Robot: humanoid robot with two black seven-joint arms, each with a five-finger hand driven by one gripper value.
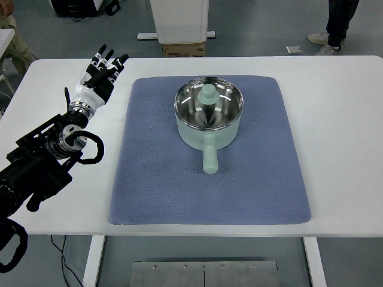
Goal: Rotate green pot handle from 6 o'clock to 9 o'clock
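A pale green pot with a shiny steel inside stands on the blue-grey mat, a little above the mat's middle. A green knobbed lid part shows inside it. Its green handle points straight toward the near edge of the table. My left hand hovers over the white table at the upper left, well left of the mat and apart from the pot, fingers spread and holding nothing. The left arm comes in from the lower left. No right arm shows.
The white table carries the mat in its middle. Beyond the far edge stand a white pedestal with a cardboard box, and a person's legs and shoes at upper right. Part of another person shows at top left.
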